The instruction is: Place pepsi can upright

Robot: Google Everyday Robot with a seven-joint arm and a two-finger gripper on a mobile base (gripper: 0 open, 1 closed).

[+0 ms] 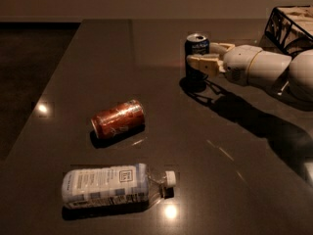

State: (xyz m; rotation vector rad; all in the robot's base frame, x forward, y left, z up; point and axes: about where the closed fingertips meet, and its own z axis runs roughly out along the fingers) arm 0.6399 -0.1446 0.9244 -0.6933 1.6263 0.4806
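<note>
The pepsi can (196,47) is dark blue with a silver top and stands upright at the back of the dark table (161,131), its base at or just above the surface. My gripper (199,54) reaches in from the right and is shut on the can. One finger (201,61) crosses the can's front and the other goes behind it. The white arm (264,65) stretches off to the right edge.
An orange-red can (118,118) lies on its side at mid-table. A clear plastic bottle (115,184) with a white label lies on its side near the front. A wire-frame box (288,26) stands at the back right. The table's left edge runs diagonally.
</note>
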